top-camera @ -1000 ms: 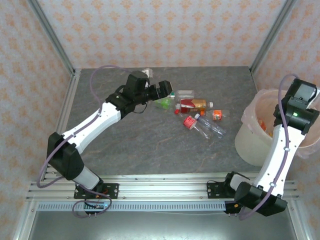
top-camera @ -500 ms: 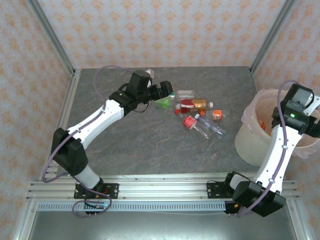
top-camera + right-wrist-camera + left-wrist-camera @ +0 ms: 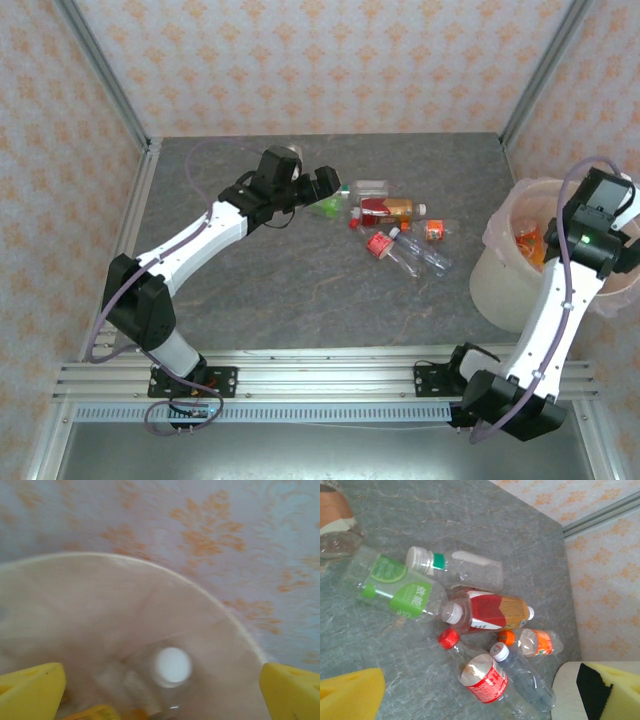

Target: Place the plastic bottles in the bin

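Note:
Several plastic bottles lie clustered mid-table: a green-labelled one (image 3: 395, 587) (image 3: 325, 207), a clear one with a white cap (image 3: 455, 567), a red-and-orange one (image 3: 490, 612) (image 3: 385, 209), an orange-capped one (image 3: 532, 642) (image 3: 434, 229), a crushed red-labelled one (image 3: 480, 677) (image 3: 380, 243) and a clear one (image 3: 522, 677) (image 3: 425, 258). My left gripper (image 3: 325, 183) (image 3: 480, 696) hovers open above them, holding nothing. The bin (image 3: 510, 280) stands at the right. My right gripper (image 3: 600, 205) (image 3: 161, 690) hangs open over it. A white-capped bottle (image 3: 172, 666) lies blurred inside the bin's rim (image 3: 150, 565). An orange-labelled bottle (image 3: 528, 240) shows in the bin.
Another bottle with a brownish label (image 3: 335, 510) lies cut off at the top left of the left wrist view. Papered walls and metal frame posts (image 3: 110, 80) enclose the grey table (image 3: 300, 290). The near half of the table has free room.
My right gripper has opened above the bin, and an orange-labelled bottle now shows inside it. The left arm's elbow shifted slightly; its gripper stays open over the bottles.

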